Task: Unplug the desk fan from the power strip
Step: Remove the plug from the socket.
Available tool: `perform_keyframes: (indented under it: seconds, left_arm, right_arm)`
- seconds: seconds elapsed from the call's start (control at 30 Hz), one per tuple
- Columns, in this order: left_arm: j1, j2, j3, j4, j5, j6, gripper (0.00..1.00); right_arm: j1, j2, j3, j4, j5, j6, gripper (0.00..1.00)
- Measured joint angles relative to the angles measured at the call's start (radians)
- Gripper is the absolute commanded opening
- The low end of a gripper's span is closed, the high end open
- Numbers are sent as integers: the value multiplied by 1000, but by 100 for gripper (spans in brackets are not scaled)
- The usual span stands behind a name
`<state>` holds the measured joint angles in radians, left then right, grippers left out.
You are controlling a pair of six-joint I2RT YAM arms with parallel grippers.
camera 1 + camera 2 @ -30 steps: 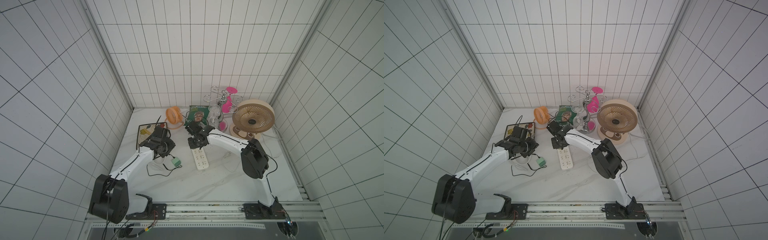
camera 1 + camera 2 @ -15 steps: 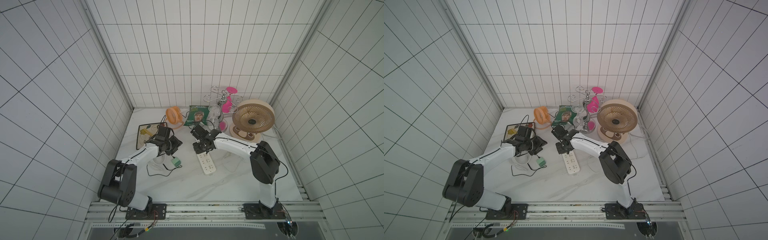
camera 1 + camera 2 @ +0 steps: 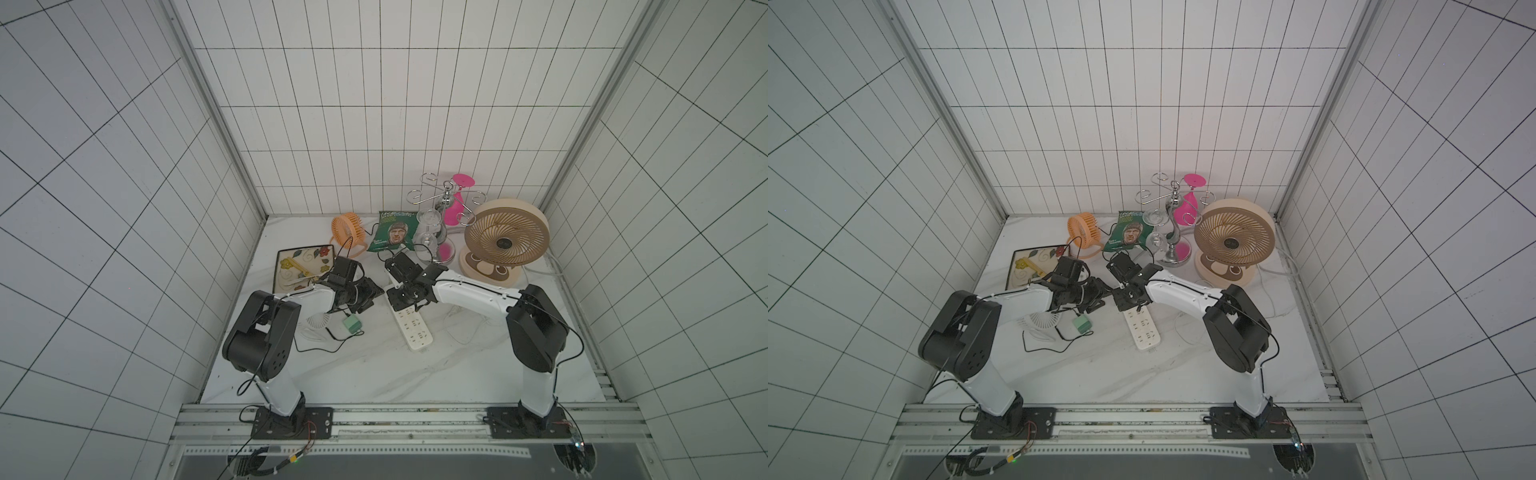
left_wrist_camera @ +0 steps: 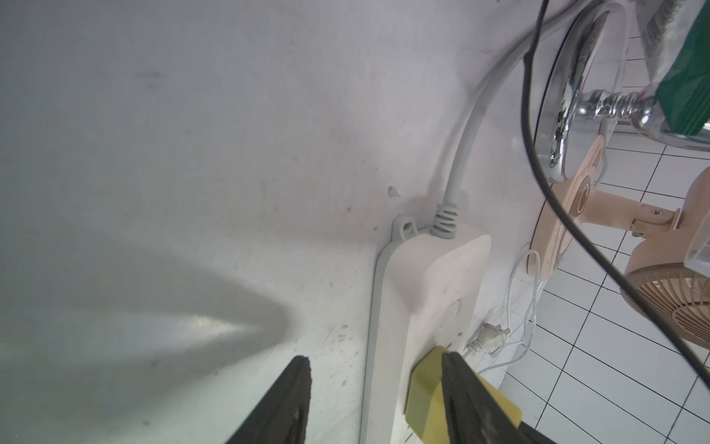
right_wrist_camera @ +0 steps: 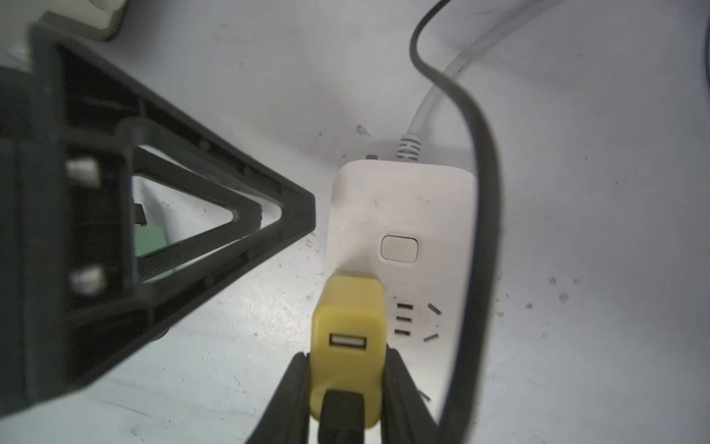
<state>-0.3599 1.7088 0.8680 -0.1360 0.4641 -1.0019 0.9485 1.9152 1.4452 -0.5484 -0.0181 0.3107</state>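
Right fingers (image 5: 286, 401) tight on yellow adapter (image 5: 349, 319); left fingers (image 4: 284, 403) apart.

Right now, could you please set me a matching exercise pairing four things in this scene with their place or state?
Things:
1. yellow adapter
2. green adapter
3. orange fan
4. left pincer

Place or state:
A. open
B. beside the snack bag
C. lying on the table
D. on the power strip, gripped by the right pincer

Pairs: 1-D, 2-C, 3-B, 4-A

Right gripper (image 3: 402, 298) at power strip (image 3: 413, 328) end
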Motion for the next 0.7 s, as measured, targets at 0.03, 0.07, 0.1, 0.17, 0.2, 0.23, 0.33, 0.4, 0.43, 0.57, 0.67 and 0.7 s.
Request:
perform_keyframes:
  seconds: [0.03, 0.07, 0.1, 0.17, 0.2, 0.23, 0.33, 0.4, 0.43, 0.57, 0.67, 0.7]
  left_arm:
    - [0, 2, 0, 11, 3, 0, 57]
    - [0, 6, 0, 19, 5, 0, 57]
    - [0, 11, 0, 26, 5, 0, 56]
    - [0, 27, 2, 30, 5, 1, 55]
    - [0, 36, 3, 29, 5, 1, 54]
    - [0, 47, 5, 28, 5, 2, 54]
    - [-1, 60, 11, 35, 12, 5, 52]
    - [-2, 62, 12, 39, 13, 5, 52]
    - [-3, 64, 12, 43, 14, 5, 52]
    - [-6, 72, 12, 58, 21, 5, 49]
    - [-7, 79, 15, 57, 26, 9, 44]
    - [-8, 82, 17, 53, 27, 12, 43]
  right_arm:
    - [0, 0, 0, 0, -2, -5, 1]
    - [0, 0, 0, 1, -3, -9, 1]
    - [0, 0, 0, 1, -5, -13, 1]
    - [0, 0, 0, 1, -8, -20, 0]
    - [0, 0, 0, 2, -11, -23, 0]
    - [0, 0, 0, 2, -12, -25, 0]
    - [0, 0, 0, 2, -23, -31, 0]
    - [0, 0, 0, 4, -31, -35, 0]
    - [0, 0, 0, 4, -34, -38, 0]
    - [0, 0, 0, 5, -41, -44, 0]
    - [0, 0, 1, 6, -48, -45, 0]
    - [0, 0, 2, 5, -48, -45, 0]
